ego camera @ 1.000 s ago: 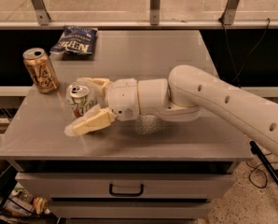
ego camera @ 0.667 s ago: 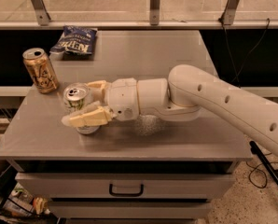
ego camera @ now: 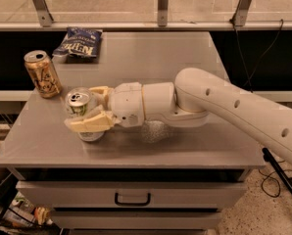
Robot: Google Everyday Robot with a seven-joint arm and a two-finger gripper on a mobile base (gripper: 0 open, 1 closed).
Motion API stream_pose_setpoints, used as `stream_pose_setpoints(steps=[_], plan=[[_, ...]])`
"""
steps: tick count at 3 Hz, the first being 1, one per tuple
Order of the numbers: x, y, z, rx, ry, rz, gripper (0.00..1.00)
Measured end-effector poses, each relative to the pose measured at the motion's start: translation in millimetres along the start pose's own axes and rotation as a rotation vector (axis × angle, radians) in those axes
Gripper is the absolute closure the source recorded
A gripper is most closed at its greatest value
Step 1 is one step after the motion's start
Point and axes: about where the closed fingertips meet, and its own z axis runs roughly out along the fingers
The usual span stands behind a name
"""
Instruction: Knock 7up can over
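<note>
Cream-coloured claw (ego camera: 83,109) clamped on the 7up can (ego camera: 80,106) near the front left of the grey surface (ego camera: 185,151), near finger swung in from its spread pose a second ago to lie across the can's lower front, far finger behind. White-silver body, green and red logo, silver top, leaning slightly left; gold-tan can (ego camera: 42,75) well apart behind.
</note>
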Motion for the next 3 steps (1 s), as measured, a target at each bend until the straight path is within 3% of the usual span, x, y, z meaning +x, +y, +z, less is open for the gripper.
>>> stream_pose_setpoints(steps=[1, 2, 3], plan=[[-0.8, 1.0, 1.6, -0.003, 0.0, -0.001, 1.0], [-0.9, 1.0, 1.7, -0.004, 0.0, -0.001, 1.0], [-12.0, -18.5, -3.5, 0.007, 0.001, -0.002, 1.0]])
